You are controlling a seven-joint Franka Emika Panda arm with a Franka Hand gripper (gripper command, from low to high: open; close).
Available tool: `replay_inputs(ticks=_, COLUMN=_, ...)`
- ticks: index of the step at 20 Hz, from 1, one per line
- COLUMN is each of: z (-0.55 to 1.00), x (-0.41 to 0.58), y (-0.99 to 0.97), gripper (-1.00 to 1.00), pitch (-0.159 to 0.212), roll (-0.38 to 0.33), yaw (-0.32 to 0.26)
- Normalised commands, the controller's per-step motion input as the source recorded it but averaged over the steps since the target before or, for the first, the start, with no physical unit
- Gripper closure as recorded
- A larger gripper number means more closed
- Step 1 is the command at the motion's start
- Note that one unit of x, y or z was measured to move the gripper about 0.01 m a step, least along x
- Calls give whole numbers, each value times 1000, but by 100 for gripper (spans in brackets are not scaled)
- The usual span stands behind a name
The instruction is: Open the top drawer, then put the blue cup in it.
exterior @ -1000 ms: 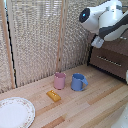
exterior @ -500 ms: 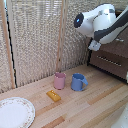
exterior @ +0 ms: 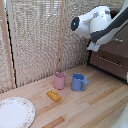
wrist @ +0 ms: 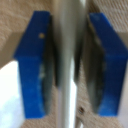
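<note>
I am driving a single arm up at a dark brown dresser standing on a pale wooden table, with a reed screen behind the table. The gripper is at the top drawer, high on the dresser front, and the white arm covers most of that drawer in the exterior view, so I cannot tell from there whether the drawer has come out at all. The wrist view is what matters: a thin silver bar handle runs straight down the middle of the picture, and the two blue finger pads stand one on each side of it, their flat faces turned toward it. The bar's long axis therefore lies across the direction in which the jaws close, which is how I want it for a pull. The jaws are drawn in close about the bar, but the picture is blurred and I cannot tell whether the pads are pressing on it or only bracketing it. The blue cup stands on the table well below the dresser and off to the exterior view's left of it, handle turned toward the dresser, just beside a pink cup. A small yellow block and a white plate lie farther from the dresser.
</note>
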Motion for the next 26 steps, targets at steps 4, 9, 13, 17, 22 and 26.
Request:
replay_inputs(ticks=4, z=489, x=-36, y=366, gripper=-100, pitch=-98, roll=-64, yaw=-125)
replay_inputs(ticks=9, z=369, x=-6, y=419, gripper=-100, pitch=-158, roll=28, yaw=-151)
replay_inputs(ticks=13, z=151, x=0, y=335, gripper=-100, pitch=-80, roll=226, yaw=-220)
replay_inputs(ticks=17, z=21, x=64, y=166, gripper=-100, pitch=29, roll=348, yaw=-227)
replay_inputs(ticks=22, z=0, x=118, y=162, gripper=-100, pitch=64, roll=375, yaw=-210)
replay_inputs(ticks=26, z=0, x=122, y=166, gripper=-100, pitch=61, roll=375, yaw=-207)
